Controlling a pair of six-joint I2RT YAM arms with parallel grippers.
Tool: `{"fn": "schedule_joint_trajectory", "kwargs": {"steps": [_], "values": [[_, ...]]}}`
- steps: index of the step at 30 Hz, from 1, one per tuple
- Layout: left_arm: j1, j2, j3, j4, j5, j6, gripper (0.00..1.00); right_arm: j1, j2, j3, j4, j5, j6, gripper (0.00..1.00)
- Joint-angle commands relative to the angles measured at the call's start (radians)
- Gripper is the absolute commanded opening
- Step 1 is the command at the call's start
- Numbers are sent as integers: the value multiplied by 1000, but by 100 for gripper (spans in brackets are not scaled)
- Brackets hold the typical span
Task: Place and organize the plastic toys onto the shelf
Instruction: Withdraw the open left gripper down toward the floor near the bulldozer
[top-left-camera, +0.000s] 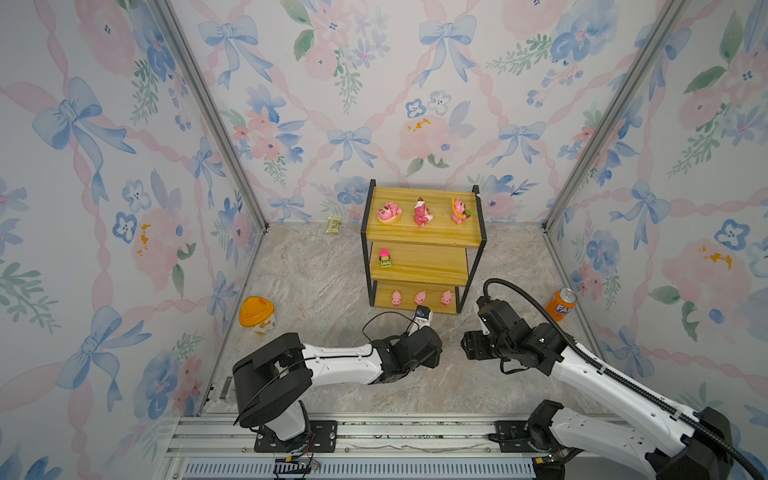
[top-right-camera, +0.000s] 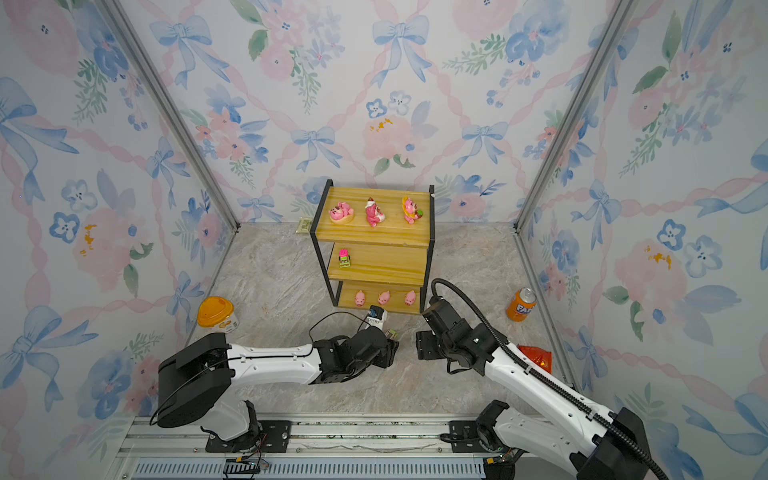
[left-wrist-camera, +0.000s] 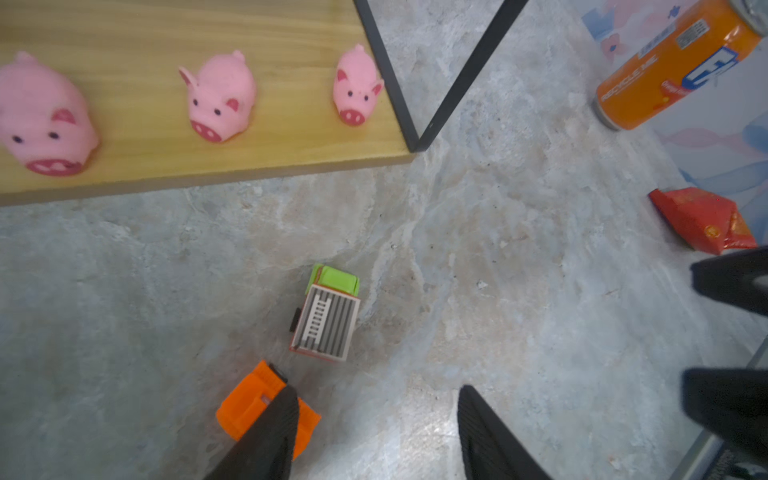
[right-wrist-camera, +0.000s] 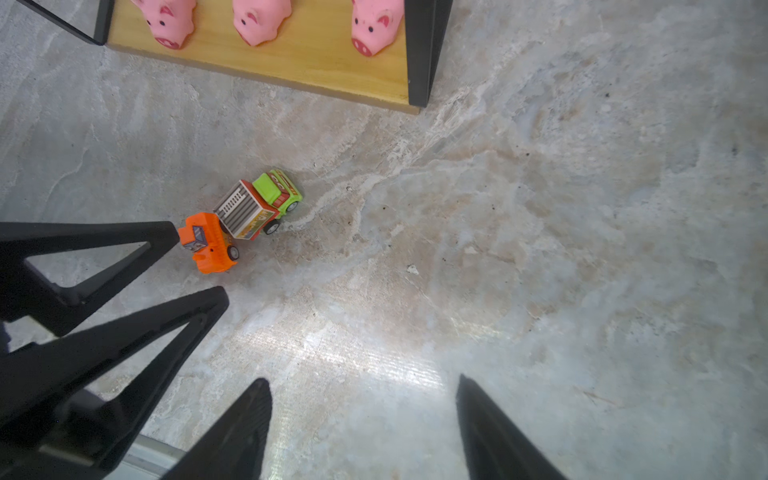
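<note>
From where I stand the left gripper (left-wrist-camera: 378, 390) is nearest, low over the marble-look tabletop (top-left-camera: 316, 282) with its jaws apart and nothing between them. One fingertip (left-wrist-camera: 286, 399) hangs near the orange toy car (left-wrist-camera: 245, 403), so I judge it is lining up to straddle that car. The right gripper (right-wrist-camera: 362, 380) hovers just beside it, jaws also spread and empty, probably keeping out of the way. Touching the orange car, a little farther on, sits the grey-and-green toy truck (left-wrist-camera: 326, 316). These two are the only toys I can see off the shelf (top-left-camera: 436, 235). Beyond them, three pink pigs (top-left-camera: 420, 297) line its bottom board. The pink-and-green car (top-left-camera: 385, 257) sits alone at the left of the middle board, which looks like room kept for the other two vehicles. Three pink figurines (top-left-camera: 422, 212) fill the top board. The Fanta can (top-left-camera: 561, 304) and orange-lidded tub (top-left-camera: 257, 316) stand well off to the sides.
</note>
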Motion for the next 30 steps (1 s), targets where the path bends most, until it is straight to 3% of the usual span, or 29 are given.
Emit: {"fn": "schedule_joint_trajectory", "kwargs": {"steps": [1,3,13,20,24,30], "values": [[-14,1,12,-88,-22,-127,60,-29,-14,-3,-11,-51,-38,73],[-50,5,5,-89,-73,-200,60,-43,-12,-4,-15,-71,-64,73],[-119,60,87,-153,-223,-240,61,-113,17,-15,11,-177,-156,72],[-151,-59,15,-175,-273,-258,61,-104,14,-74,88,-279,-140,71],[-165,-223,-119,-175,-329,-266,63,-6,-18,-98,144,-253,-107,70],[-165,-475,-328,-173,-402,-234,64,226,60,-71,213,-96,-36,68]]}}
